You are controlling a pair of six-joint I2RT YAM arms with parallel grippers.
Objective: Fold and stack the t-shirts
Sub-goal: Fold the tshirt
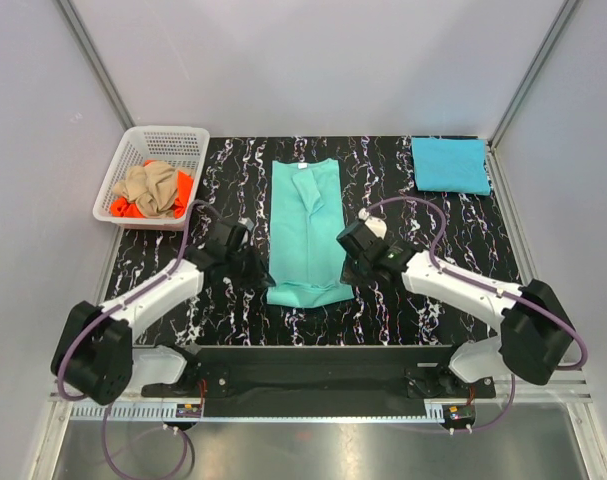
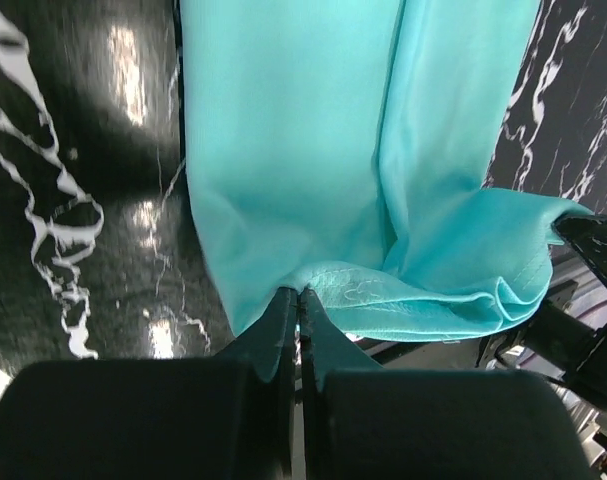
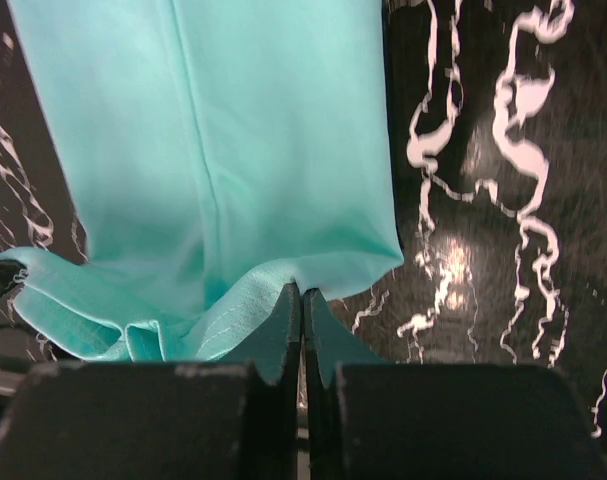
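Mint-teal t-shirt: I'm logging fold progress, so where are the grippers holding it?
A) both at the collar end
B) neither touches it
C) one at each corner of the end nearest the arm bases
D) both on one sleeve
C: the wrist views show the left gripper and the right gripper each shut on a corner of the mint-teal t-shirt at its near end.

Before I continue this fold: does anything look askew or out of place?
The mint-teal shirt has a rumpled, curled near hem between the left gripper and right gripper, which pinch its corners. Nothing else stands out.
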